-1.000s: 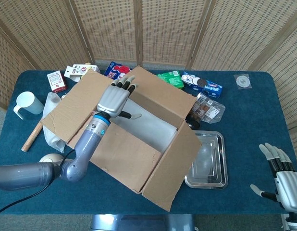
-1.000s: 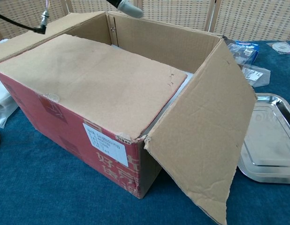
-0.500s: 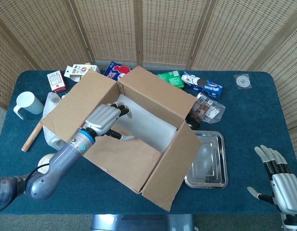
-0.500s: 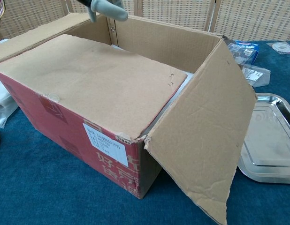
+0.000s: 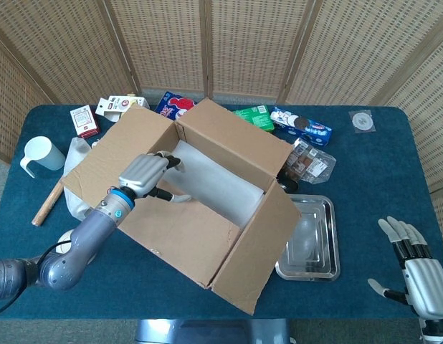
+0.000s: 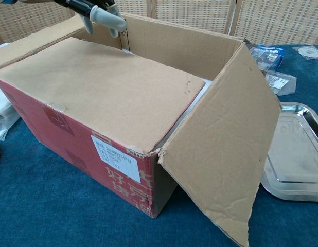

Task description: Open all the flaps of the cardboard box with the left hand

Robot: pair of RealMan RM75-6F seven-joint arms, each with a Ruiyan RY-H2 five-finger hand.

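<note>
Over the cardboard box [image 5: 186,193], your left hand [image 5: 143,174] grasps nothing, fingers loosely curled; hook them under the near flap [image 6: 102,87], the one not yet opened, and lift.

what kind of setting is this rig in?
Probably a staged lab or demo space: a blue-clothed table backed by wicker folding screens, strewn with snack packs, a steel tray and the cardboard box.

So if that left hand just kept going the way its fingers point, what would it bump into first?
Probably the far wall of the cardboard box. The left hand points across the open top toward it, above the white lining. Depth is hard to judge.
</note>
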